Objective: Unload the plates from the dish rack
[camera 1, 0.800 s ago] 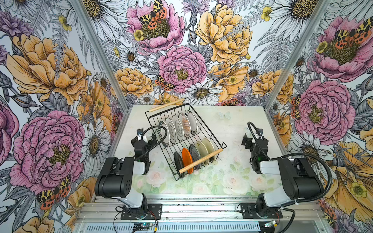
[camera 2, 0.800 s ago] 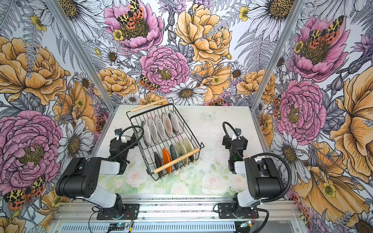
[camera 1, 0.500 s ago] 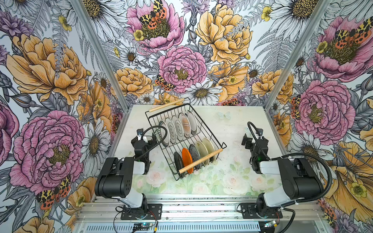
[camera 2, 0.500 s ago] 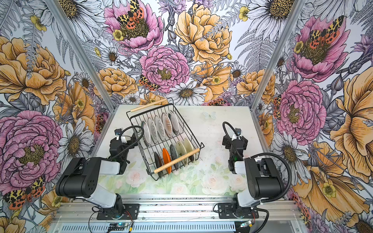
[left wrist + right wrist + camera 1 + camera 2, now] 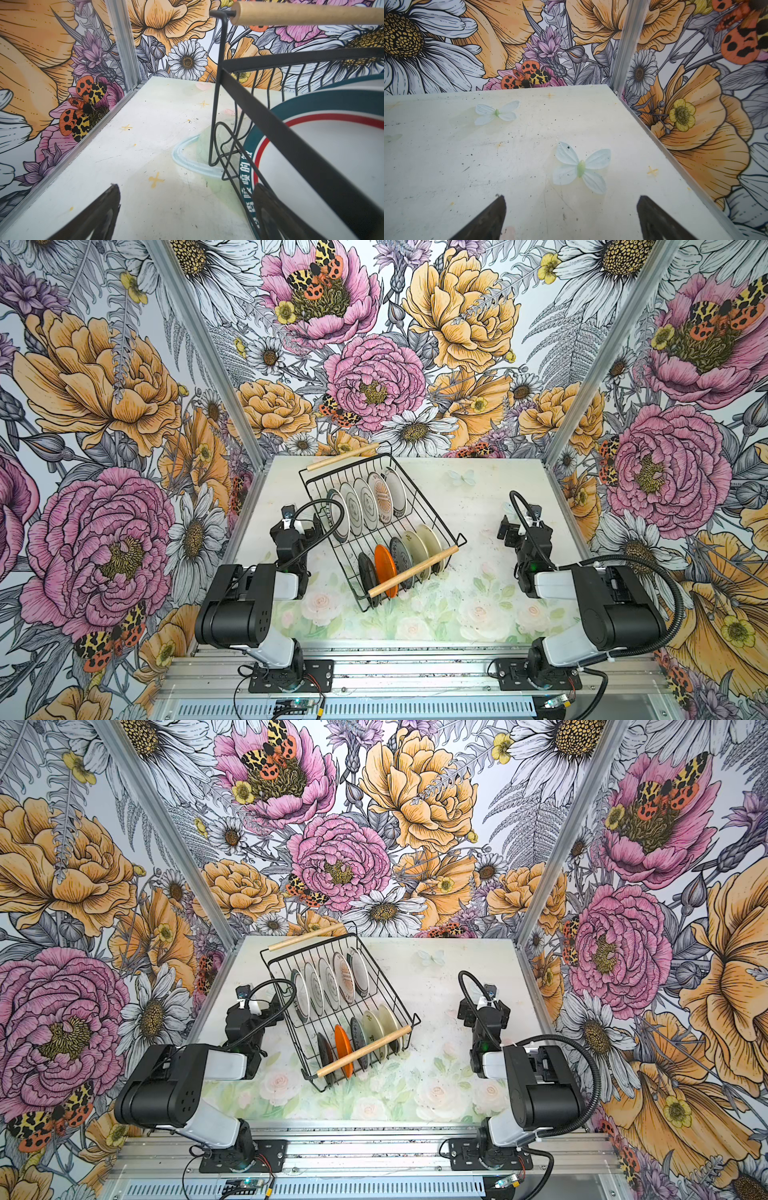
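The black wire dish rack (image 5: 413, 571) (image 5: 364, 1051) stands askew at the table's middle-left, with a wooden rod handle at each end. Several plates stand upright in it: a far row (image 5: 365, 506) of white and patterned ones, and a near row (image 5: 409, 551) with a black one, an orange one (image 5: 384, 568) and cream ones. My left gripper (image 5: 299, 526) (image 5: 187, 207) is open, low over the table beside the rack's left side; a white plate with a teal rim (image 5: 332, 166) shows behind the rack's wire. My right gripper (image 5: 515, 531) (image 5: 571, 212) is open over bare table, far right of the rack.
The floral side walls and aluminium corner posts (image 5: 124, 52) (image 5: 623, 52) close in the table (image 5: 478, 497). Butterflies printed on the table (image 5: 580, 167) lie ahead of the right gripper. The rack's far handle (image 5: 301, 14) crosses high in the left wrist view.
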{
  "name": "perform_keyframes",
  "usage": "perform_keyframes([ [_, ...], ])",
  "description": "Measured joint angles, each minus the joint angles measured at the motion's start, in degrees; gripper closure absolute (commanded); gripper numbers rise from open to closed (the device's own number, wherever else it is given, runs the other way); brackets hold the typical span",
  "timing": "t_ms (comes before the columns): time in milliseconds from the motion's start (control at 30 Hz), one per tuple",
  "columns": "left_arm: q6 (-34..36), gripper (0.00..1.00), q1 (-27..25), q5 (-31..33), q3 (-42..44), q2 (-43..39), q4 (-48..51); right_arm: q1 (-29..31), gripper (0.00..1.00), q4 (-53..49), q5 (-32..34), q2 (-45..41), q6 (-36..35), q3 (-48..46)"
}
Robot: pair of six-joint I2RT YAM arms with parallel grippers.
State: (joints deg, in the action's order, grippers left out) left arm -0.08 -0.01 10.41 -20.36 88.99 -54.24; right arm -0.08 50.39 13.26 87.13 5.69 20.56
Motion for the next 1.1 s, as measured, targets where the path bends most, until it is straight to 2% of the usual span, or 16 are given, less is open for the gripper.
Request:
perform_keyframes([
  [233,0.0,0.01,-0.2,0.1,0.0,0.0,0.0,0.0,0.01,0.0,0.0,0.0,0.0,0.0],
  [333,0.3,0.01,-1.3,2.3,0.0,-0.3,0.1,0.0,0.01,-0.6,0.4,-0.5,0.2,0.0],
  [533,0.8,0.01,-3.8,7.1,0.2,-7.0,4.4,0.0,0.01,-9.4,1.6,-9.9,0.9,1.0],
  [633,0.3,0.01,-4.7,9.3,-2.7,-13.1,12.8,0.0,0.01,-15.9,1.7,-15.4,2.3,3.8],
  [767,-3.6,0.01,-4.8,10.3,-11.4,-18.9,28.6,0.0,0.01,-24.9,0.9,-20.9,5.6,8.7],
  [933,-9.3,0.01,-5.4,9.2,-19.4,-20.5,44.2,0.0,0.01,-37.4,-3.3,-23.7,10.9,15.1],
  [1100,-15.3,0.01,-6.2,4.2,-23.4,-20.5,57.8,1.4,0.01,-50.9,-10.4,-22.6,16.0,23.6],
])
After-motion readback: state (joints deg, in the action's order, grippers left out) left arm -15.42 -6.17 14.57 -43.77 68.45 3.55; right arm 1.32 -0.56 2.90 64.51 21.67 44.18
